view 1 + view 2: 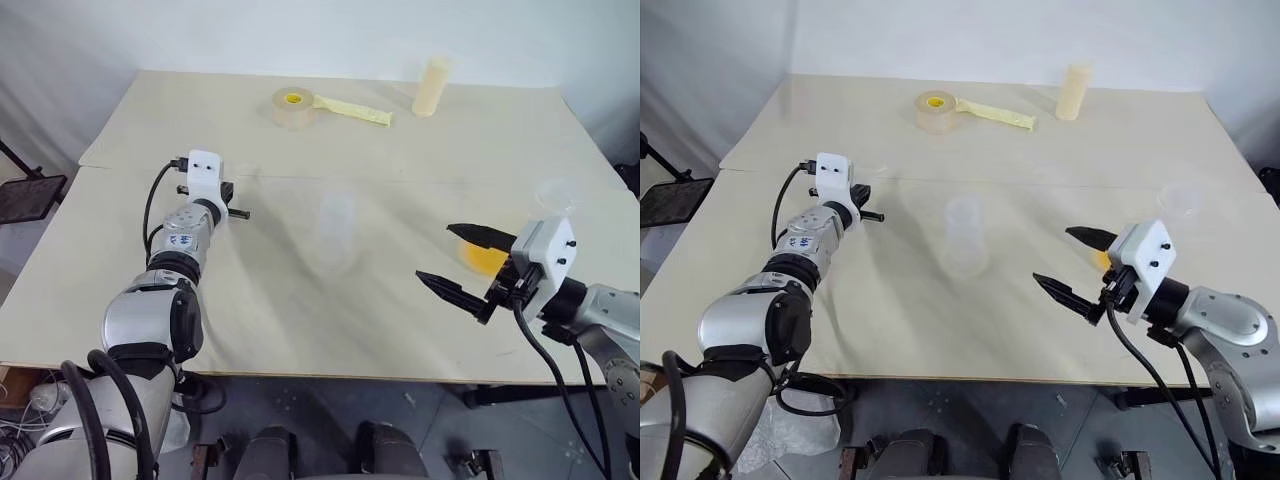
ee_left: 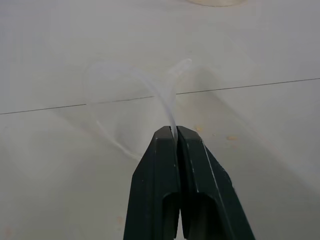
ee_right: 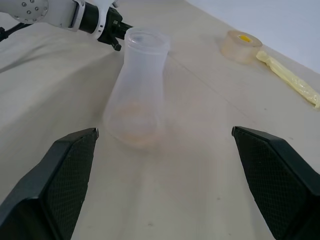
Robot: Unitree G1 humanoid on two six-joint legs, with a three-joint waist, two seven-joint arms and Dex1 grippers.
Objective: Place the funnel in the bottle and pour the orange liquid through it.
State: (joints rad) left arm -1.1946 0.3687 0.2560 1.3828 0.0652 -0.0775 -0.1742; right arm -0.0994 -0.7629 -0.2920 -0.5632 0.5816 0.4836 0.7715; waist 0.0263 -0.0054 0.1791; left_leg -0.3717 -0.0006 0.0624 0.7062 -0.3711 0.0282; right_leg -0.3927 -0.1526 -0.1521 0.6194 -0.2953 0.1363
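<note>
A wide cream-coloured table fills the scene, its top crossed by a thin seam running left to right, with pale grey-white walls behind it and a dark floor showing beyond the near edge. Standing upright near the middle of the table is one transparent flask-shaped plastic bottle, wide at the base and narrowing to an open cylindrical neck. There is one small clear colourless plastic funnel, lying at the left side of the table close to the seam; the left gripper has its two black fingers pinched together on the funnel's thin rim, holding it. The right gripper hovers over the near right part of the table with its two black fingers spread wide and nothing between them, pointing toward the bottle. Just behind those fingers sits one patch of translucent yellow-orange liquid, seen through clear plastic on the table. Farther right is the open top of the clear plastic container that holds this liquid. At the far edge are one roll of translucent tape with a yellow centre, a yellow strip trailing rightward from it, and, to its right, one opaque cream cylinder standing upright.
</note>
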